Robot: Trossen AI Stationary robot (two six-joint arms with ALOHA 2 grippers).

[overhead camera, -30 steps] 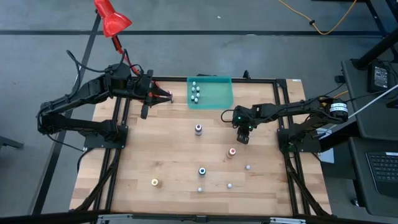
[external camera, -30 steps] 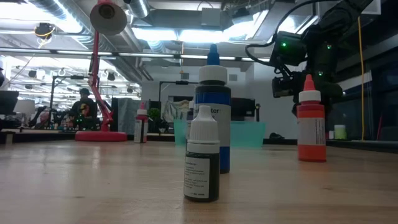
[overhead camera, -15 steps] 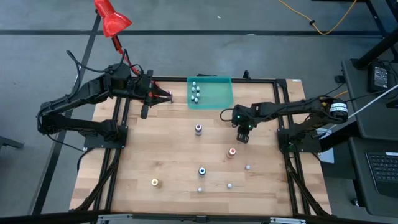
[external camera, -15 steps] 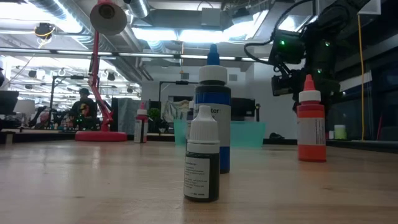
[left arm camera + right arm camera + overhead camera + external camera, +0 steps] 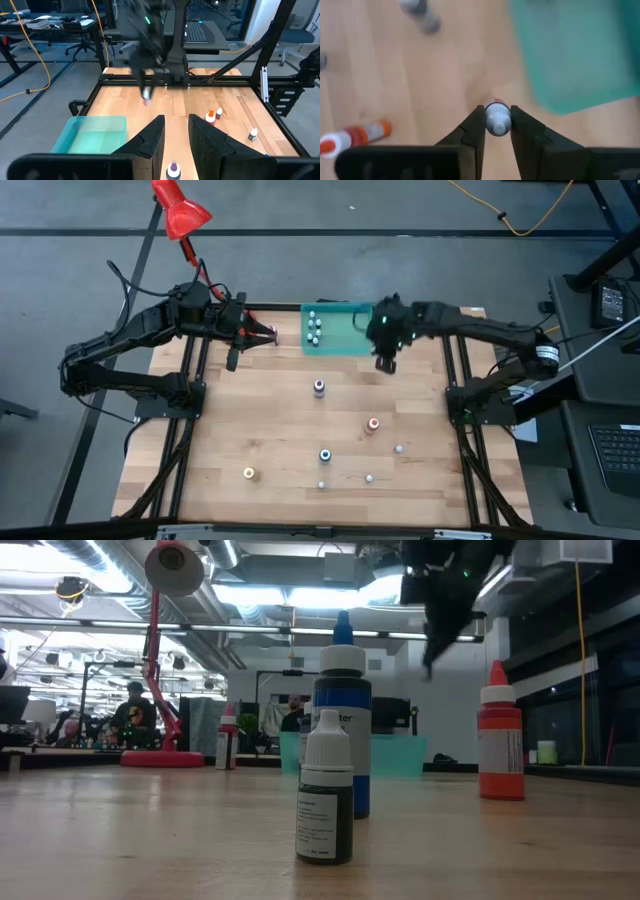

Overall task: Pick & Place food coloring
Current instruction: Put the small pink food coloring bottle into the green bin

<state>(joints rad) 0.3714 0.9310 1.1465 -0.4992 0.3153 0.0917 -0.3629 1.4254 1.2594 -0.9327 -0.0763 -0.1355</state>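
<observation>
My right gripper [image 5: 385,361] hovers by the teal tray's [image 5: 350,340] near right corner, shut on a tiny food coloring bottle [image 5: 496,120]. The left wrist view shows that bottle [image 5: 146,98] hanging below the fingers. My left gripper [image 5: 268,333] waits slightly open at the table's far left, touching nothing. Several small whitish bottles [image 5: 314,326] stand in the tray. On the table stand purple [image 5: 319,387], red-orange [image 5: 373,424], blue [image 5: 325,455] and yellow [image 5: 249,473] bottles and a few tiny whitish ones [image 5: 399,448]. My right gripper pinches the tiny bottle between its two fingers, just below the white cap [image 5: 496,116]. The fingers come from above, pointing down. The bottle is lifted clear of the table and hangs upright below the fingertips [image 5: 145,89].
A red desk lamp [image 5: 180,210] stands beyond the table's far left corner. The black frame rails [image 5: 460,410] run along both table sides. In the low view the blue bottle [image 5: 342,720] and a small white-capped one [image 5: 326,790] stand nearest, the red-orange one [image 5: 500,745] to their right.
My right gripper has risen and travelled from the middle right of the table toward the far edge, up to the tray's near right corner, moving fast in the last half second. The left arm and the standing bottles have kept still.
</observation>
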